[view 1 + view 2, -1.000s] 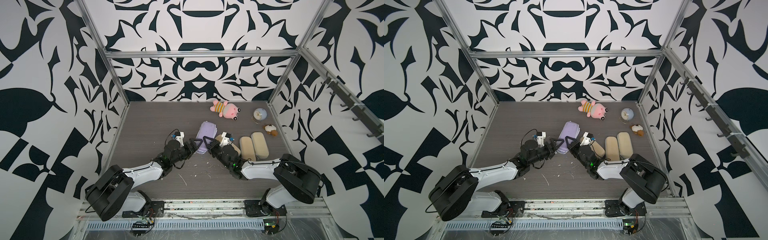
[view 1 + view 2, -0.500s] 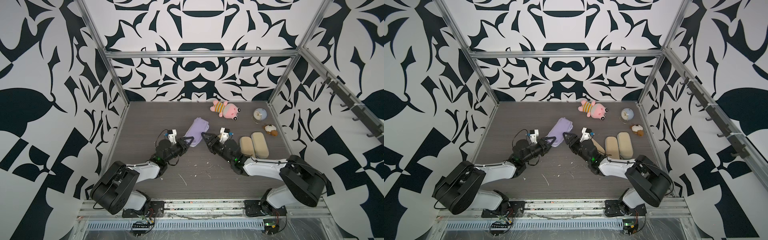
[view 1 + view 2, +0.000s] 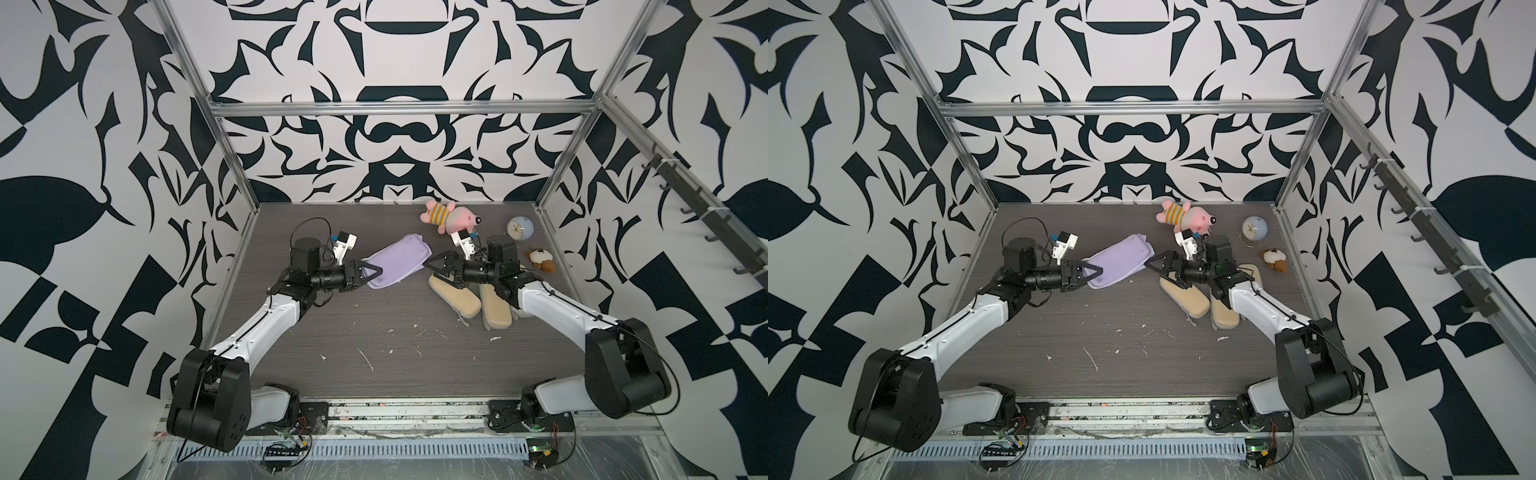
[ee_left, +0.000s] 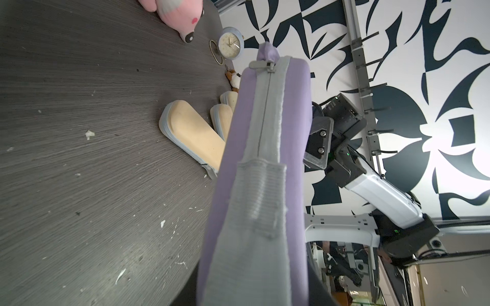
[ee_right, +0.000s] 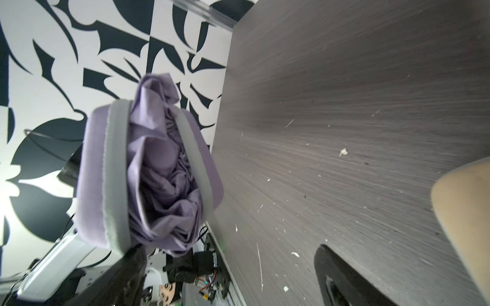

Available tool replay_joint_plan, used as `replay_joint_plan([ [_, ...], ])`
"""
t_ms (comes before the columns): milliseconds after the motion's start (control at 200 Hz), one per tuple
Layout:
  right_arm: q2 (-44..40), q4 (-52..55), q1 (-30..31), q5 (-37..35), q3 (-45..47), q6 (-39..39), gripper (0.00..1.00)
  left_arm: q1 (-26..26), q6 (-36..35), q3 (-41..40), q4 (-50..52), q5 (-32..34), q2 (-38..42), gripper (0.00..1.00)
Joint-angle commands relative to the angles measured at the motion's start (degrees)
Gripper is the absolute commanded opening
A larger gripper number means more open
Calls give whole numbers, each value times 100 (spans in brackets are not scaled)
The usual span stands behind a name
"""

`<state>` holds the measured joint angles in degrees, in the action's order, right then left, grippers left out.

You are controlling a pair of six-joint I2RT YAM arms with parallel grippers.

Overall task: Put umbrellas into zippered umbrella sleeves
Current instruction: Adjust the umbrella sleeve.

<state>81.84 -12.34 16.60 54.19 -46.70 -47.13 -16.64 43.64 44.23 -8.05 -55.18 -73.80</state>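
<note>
- Since the dark grey wood-grain table (image 3: 374,332) serves as the parking spot, you've got three beige oblong zip-edged sleeves (image 3: 455,297) lying flat on it under the R arm, side by side. They look closed, so prob. done.
- The lavender oblong zippered sleeve (image 3: 397,264) is the one in hand. It's held off the table btw the two grippers, I'd judge so both can get at the zip.
- Its long axis runs from L gripper toward R gripper. The free end points back-right, toward the pink plush toy (image 3: 451,216).
- The lavender bunched-fabric umbrella (image 5: 164,172) sits inside that sleeve. In the right wrist view its fabric bulges out thru a gap at the free end, so it's not fully enclosed yet.
- L gripper (image 3: 374,272): jaws partway closed, clamped on the sleeve's near end. Likely the anchor while the zip gets pulled.
- R gripper (image 3: 434,269): jaws spread wide, nothing in them. It sits just beside the free end, not touching.
- The small grey zip slider (image 4: 261,65) sits near the free end. In the left wrist view the teeth are joined from there back toward the L gripper.
</note>
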Motion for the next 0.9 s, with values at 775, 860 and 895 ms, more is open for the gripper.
replay_joint_plan([
  [775, 483, 44, 421, 1157, -879, 65, 83, -92, -1541, 579, 1890, -1506, -365, 3],
  [860, 539, -200, 491, 1319, -855, -131, 64, -85, -1848, 805, 2271, -1444, -474, 5],
  [895, 553, -241, 523, 1337, -828, -174, 54, -87, -1850, 868, 2258, -1464, -519, 6],
])
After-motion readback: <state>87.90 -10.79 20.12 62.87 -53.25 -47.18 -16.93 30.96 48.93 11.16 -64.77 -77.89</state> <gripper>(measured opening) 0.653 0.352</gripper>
